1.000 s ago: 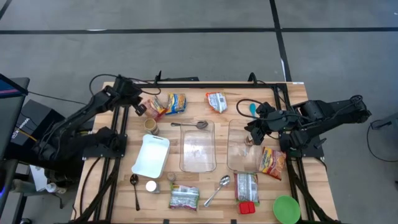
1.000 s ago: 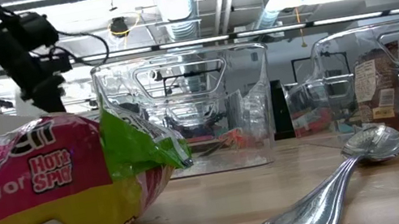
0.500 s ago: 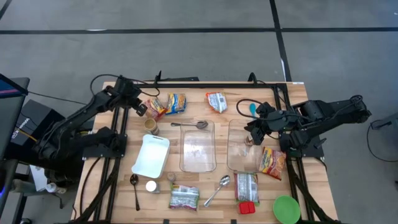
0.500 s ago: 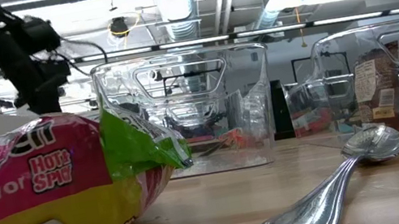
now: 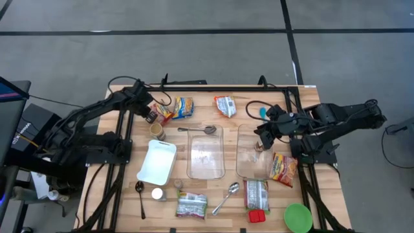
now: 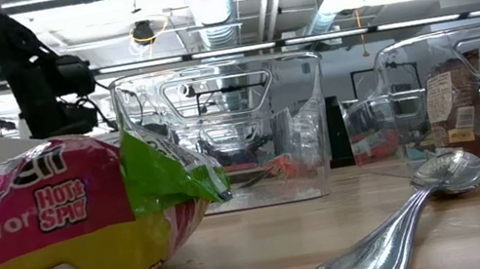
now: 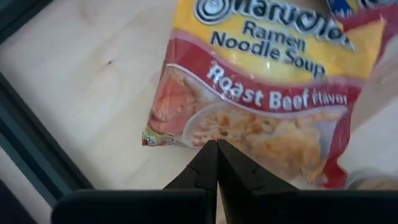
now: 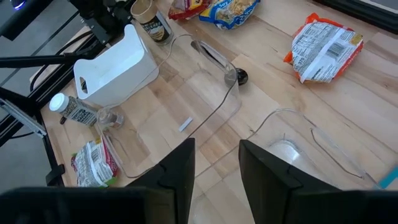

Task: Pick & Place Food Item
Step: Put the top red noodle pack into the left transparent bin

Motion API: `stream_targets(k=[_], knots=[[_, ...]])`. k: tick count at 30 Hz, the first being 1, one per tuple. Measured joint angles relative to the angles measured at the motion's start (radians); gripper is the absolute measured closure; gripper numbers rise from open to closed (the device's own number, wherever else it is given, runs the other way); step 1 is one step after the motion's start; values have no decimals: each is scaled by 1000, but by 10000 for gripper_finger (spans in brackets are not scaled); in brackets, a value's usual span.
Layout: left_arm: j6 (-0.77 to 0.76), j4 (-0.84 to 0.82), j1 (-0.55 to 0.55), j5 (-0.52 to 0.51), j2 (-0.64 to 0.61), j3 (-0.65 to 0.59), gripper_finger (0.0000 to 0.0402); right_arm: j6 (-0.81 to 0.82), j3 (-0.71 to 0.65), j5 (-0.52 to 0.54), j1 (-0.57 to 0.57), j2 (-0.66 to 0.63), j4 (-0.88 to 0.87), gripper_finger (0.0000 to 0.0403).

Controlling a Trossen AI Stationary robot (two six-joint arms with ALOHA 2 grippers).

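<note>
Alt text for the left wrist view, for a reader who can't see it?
A red and yellow Roast Beef ramen packet lies on the wooden table, just ahead of the left gripper, whose dark jaws are shut together.

We see glossy plastic ramen pkt [image 7: 261,93] on matt wood counter [image 7: 93,93]; clear plastic bins [image 5: 206,152], shiny metal spoon [image 6: 405,224].

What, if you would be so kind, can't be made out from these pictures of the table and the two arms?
- Right gripper: the high view is too small to show whether it holds anything, and the right wrist view shows nothing between its fingers.
- Roast beef ramen packet: cut off by the left wrist view's edge.
- Hot and spicy packet: cut off in the low view, brand unreadable.
</note>
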Motion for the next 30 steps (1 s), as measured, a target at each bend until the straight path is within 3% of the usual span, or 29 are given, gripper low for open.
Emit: stream_targets(k=[5,13,20,26,30], knots=[[-126,66,0,-11,6,0,401,0,0,0,-16,0,0,284],[-505,181,0,-96,6,0,401,0,0,0,-18,0,0,284],[-733,255,-8,-147,6,0,401,0,0,0,-16,0,0,284],[-941,245,-74,-188,6,0,401,0,0,0,-16,0,0,284],[-1064,213,-143,-286,6,0,401,-2,0,1,-16,0,0,284]])
